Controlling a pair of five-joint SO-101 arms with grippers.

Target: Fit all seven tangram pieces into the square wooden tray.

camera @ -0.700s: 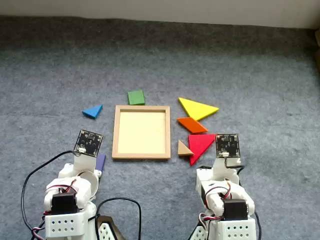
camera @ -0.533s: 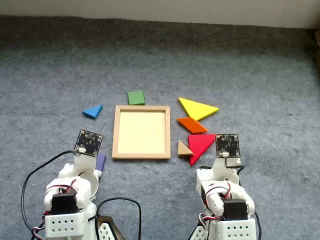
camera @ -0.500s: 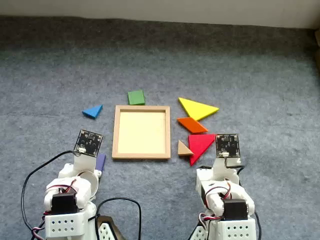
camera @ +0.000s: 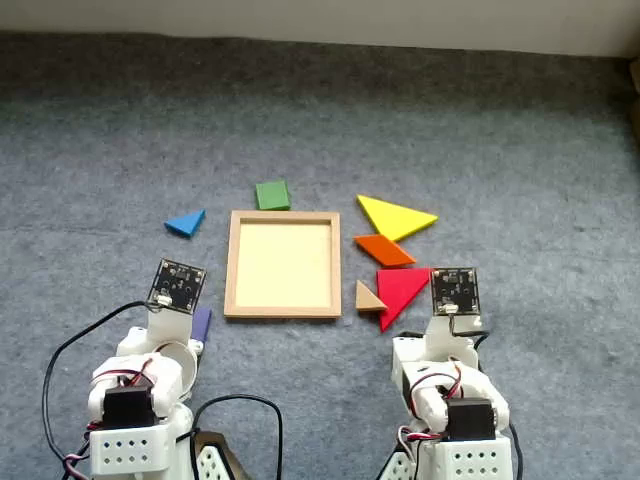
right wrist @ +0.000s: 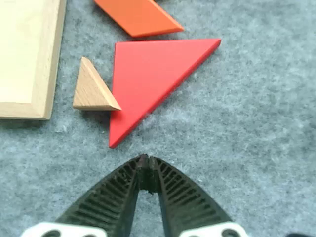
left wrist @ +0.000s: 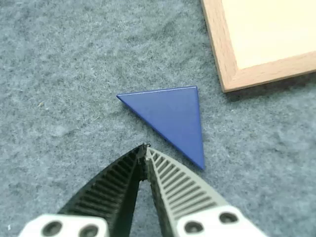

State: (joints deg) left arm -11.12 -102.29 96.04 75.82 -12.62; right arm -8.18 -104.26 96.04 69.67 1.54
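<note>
Pale wooden square tray [camera: 282, 309], shallow raised rim

Soft, even light falls across the grey surface [camera: 500, 130], which darkens to a band along its far edge in the high view. The tray [camera: 281, 305] is the brightest thing there, with its pale floor. In the wrist views its frame, the red triangle [right wrist: 148, 79] and the blue triangle [left wrist: 173, 113] cast thin, soft-edged shadows.
</note>
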